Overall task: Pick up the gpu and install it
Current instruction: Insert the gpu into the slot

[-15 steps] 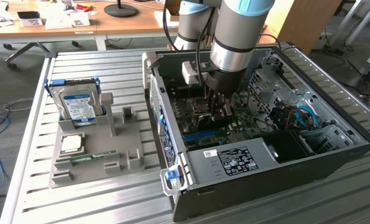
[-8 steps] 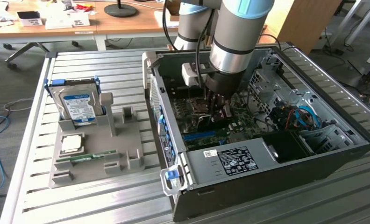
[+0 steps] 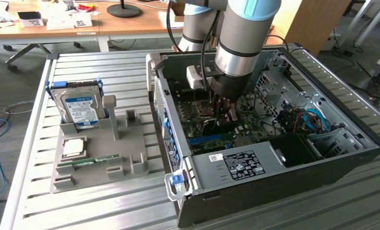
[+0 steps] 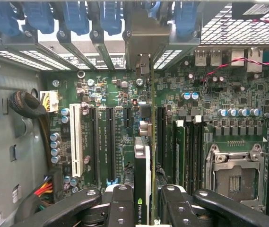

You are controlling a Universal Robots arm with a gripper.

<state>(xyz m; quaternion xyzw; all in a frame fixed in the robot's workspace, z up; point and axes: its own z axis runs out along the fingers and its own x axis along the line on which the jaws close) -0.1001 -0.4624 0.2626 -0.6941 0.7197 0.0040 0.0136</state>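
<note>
Inside the open computer case, my gripper reaches down over the green motherboard. It is shut on the gpu, a thin dark card that I hold upright on its edge. In the wrist view the gpu runs edge-on away from my gripper, between the black expansion slots. Both fingers press its two faces. Its silver end bracket stands against the case's rear slot openings. Whether the card's lower edge sits in a slot is hidden.
A grey parts holder left of the case in the exterior view carries a blue-labelled hard drive, a processor and a green memory stick. Near the card are a white slot, memory sticks, an empty processor socket and cable bundles.
</note>
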